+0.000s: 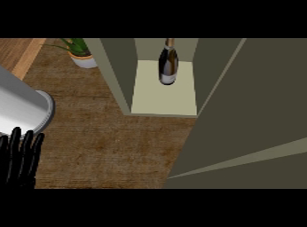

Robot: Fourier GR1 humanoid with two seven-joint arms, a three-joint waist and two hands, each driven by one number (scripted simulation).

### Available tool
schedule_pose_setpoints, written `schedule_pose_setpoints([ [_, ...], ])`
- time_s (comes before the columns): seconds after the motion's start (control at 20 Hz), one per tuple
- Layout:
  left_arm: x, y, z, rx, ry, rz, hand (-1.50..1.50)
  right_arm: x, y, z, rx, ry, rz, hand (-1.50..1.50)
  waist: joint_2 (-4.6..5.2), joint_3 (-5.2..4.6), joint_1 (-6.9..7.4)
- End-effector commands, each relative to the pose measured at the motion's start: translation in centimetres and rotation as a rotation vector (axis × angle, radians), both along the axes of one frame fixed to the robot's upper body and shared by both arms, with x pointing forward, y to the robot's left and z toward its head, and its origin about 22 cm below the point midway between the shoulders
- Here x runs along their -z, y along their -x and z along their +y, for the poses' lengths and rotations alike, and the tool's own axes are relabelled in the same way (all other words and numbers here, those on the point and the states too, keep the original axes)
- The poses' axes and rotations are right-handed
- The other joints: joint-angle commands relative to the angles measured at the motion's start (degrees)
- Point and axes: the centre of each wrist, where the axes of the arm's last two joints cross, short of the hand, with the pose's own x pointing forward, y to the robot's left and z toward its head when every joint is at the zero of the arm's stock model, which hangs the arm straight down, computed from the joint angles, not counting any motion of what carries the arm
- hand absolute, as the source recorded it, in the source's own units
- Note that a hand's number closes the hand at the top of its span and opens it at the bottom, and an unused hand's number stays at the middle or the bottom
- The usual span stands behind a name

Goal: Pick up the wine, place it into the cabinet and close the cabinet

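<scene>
Standing upright on the cabinet shelf, wine already placed; door swung wide at right. Left hand resting low-left, fingers straight, holding nothing. Right hand unseen, though nearer side for closing.

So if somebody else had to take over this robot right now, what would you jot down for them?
Left hand: open, fingers straight, holding nothing, at the view's lower left.
Right hand: not in view.
Wine bottle: standing upright inside the cabinet, on its pale shelf.
Cabinet door: open, swung out at the right.
Done: the bottle is picked up and placed inside.
Left: close the door.
</scene>
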Motion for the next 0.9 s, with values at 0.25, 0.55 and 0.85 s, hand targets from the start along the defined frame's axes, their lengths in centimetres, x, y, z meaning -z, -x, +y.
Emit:
schedule_pose_setpoints([
  [0.25, -1.1, 0.2, 4.7, 0.013, -0.005, 0.007, -1.5, -1.3, -0.2, 6.9, -0.081, -0.091, -0.069, 1.5, 0.37, -0.04, 0.53],
  [0.55, -2.2, 0.9, 6.3, 0.041, 0.002, -0.034, -1.5, -3.5, -3.2, 9.2, -0.06, -0.076, -0.066, 1.5, 0.43, 0.04, 1.9],
  [0.85, -3.2, -0.3, 8.9, 0.064, 0.005, -0.051, -1.5, -6.4, -8.6, 13.3, -0.02, -0.008, -0.057, 1.5, 0.95, 0.07, 2.43],
])
